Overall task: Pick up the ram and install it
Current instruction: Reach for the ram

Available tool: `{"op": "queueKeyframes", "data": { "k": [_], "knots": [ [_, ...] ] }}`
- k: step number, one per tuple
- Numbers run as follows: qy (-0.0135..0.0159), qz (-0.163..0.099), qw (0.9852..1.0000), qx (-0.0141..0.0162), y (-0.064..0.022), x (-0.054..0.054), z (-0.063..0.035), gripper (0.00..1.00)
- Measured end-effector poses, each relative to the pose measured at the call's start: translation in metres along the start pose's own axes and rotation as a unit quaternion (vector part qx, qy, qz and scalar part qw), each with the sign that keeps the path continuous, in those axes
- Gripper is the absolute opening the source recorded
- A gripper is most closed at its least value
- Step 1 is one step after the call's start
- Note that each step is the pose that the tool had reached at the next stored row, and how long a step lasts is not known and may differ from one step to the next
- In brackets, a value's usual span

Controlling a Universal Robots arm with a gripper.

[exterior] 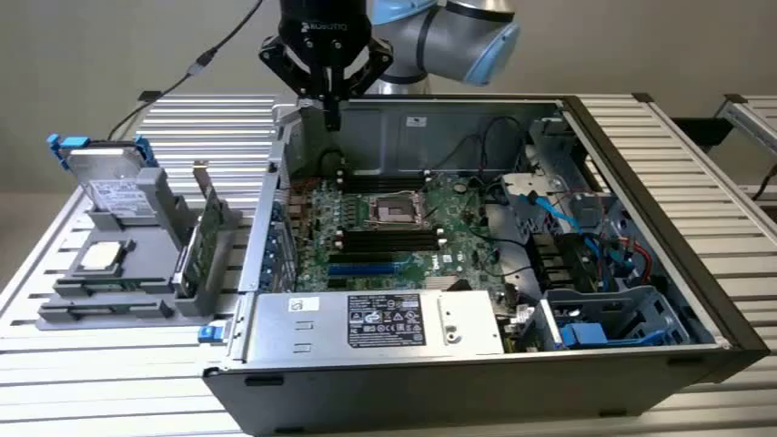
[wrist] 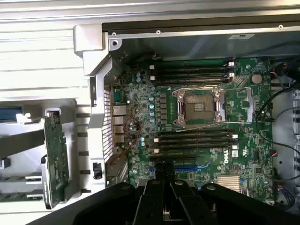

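Shut gripper (exterior: 326,93) over the far-left corner of the open computer case (exterior: 486,120), with nothing between its jaws. Once held, the ram is best turned parallel to the memory slots (exterior: 388,241), centred over one, then pressed down evenly without tilt.

The arm (exterior: 452,35) hangs high, wrist aimed straight down, gripper (exterior: 329,109) vertical, its jaws pressed tight together.

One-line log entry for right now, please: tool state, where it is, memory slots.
tool: shut | position: over computer case, far corner on exterior view's left | memory slots: look empty | held item: none
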State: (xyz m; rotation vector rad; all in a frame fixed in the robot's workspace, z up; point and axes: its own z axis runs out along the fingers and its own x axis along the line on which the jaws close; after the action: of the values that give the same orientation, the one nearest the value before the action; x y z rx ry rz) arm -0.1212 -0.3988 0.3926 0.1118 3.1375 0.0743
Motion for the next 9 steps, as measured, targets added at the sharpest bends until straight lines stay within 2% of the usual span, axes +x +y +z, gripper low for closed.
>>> {"op": "queueKeyframes", "data": {
  "k": [9],
  "knots": [
    [0.0001,0.000,1.0000,0.0001,-0.0001,0.0023,-0.0001,0.10]
  ]
}}
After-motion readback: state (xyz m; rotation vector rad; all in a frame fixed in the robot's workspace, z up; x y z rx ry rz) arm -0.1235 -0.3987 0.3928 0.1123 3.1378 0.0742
